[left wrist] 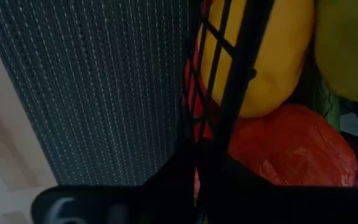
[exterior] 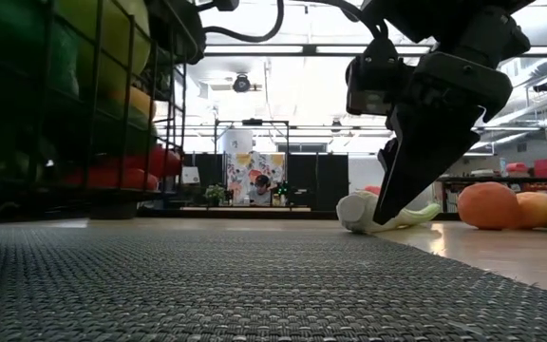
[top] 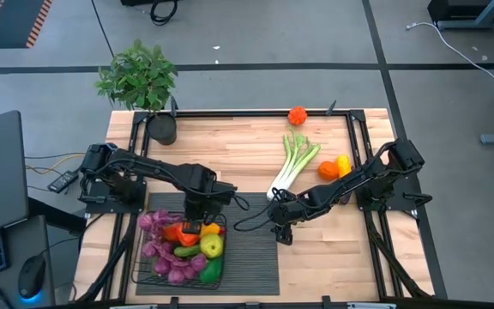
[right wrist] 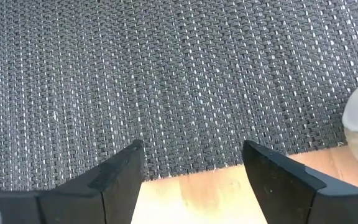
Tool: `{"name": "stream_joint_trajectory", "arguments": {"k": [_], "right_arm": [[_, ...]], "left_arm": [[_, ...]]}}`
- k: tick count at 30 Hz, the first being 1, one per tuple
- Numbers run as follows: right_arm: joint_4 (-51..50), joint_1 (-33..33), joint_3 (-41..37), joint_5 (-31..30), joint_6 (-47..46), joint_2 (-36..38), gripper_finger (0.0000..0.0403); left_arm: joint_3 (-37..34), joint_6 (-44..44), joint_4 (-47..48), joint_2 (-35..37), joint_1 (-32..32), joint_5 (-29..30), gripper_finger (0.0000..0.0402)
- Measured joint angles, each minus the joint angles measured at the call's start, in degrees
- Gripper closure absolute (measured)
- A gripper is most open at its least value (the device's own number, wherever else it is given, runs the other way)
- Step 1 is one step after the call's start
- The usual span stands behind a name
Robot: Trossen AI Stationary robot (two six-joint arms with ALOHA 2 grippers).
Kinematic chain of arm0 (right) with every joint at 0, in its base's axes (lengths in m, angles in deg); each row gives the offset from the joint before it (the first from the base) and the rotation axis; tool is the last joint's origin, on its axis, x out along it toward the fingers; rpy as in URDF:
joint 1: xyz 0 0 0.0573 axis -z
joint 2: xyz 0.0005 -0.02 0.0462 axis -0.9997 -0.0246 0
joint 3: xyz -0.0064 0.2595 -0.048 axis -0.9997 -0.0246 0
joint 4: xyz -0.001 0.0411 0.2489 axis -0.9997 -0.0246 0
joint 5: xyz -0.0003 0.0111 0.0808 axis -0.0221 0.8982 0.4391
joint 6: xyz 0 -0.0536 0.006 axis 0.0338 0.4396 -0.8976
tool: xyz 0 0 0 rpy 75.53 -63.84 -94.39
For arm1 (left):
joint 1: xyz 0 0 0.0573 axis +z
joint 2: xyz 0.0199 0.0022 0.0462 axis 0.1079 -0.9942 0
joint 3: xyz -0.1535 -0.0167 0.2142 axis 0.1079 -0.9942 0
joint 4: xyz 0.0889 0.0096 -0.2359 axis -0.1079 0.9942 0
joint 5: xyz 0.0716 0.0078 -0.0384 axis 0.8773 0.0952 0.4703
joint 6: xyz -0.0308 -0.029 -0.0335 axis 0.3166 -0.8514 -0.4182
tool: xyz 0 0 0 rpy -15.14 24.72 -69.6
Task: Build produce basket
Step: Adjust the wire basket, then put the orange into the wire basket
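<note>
The black wire basket [top: 146,273] hangs above the dark ribbed mat [top: 251,257] at the near left. It holds purple onions [top: 157,249], a red pepper [top: 178,232], a lemon [top: 212,246], a cucumber and a green fruit [top: 211,271]. My left gripper [top: 197,223] is at the basket's far rim, shut on it. My right gripper [right wrist: 194,155] is open and empty, pointing down over the mat's right edge [top: 280,232]. A leek [top: 294,163], an orange [top: 328,170], a yellow fruit [top: 343,162] and an orange-red fruit [top: 297,115] lie on the wood. My left gripper comes from above at the basket's far wall, near its right corner. The wall's wires [left wrist: 229,93] run between its fingers, mat on one side and produce on the other. The fingers' own dark bulk hides the place of contact. The basket is lifted off the mat.
A leafy potted plant [top: 140,77] in a black pot [top: 162,129] stands at the table's far left corner. The leek's white root end [exterior: 359,211] lies close beside my right gripper. Black frame rails [top: 247,112] run along the table's edges.
</note>
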Motion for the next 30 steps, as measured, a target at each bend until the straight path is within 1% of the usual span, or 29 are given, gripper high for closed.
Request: {"name": "stream_joint_trajectory", "arguments": {"k": [5,9,11,20,26,30], "right_arm": [[0.0,0.0,0.0,0.0,0.0,0.0,0.0128],[0.0,0.0,0.0,1.3,-0.1,0.0,0.0129],[0.0,-0.1,0.0,1.6,-0.1,0.0,0.013],[-0.2,-1.6,0.0,2.5,-1.0,0.0,0.0131],[-1.2,-2.8,0.0,2.6,-1.6,0.2,0.0131],[-3.0,-3.0,0.0,2.6,-2.2,1.5,0.0131]], "left_arm": [[0.0,-1.0,-1.1,0.0,0.3,0.0,0.0386],[0.0,-2.1,-1.1,-0.2,0.3,0.5,0.0381],[0.0,-2.4,-1.3,-0.2,0.3,0.8,0.0366],[0.0,-2.5,-0.9,-0.1,0.3,1.1,0.028],[0.1,-2.4,2.8,-0.1,0.3,1.3,0.0249],[2.8,-2.4,7.5,-0.1,0.3,1.4,0.024]]}}
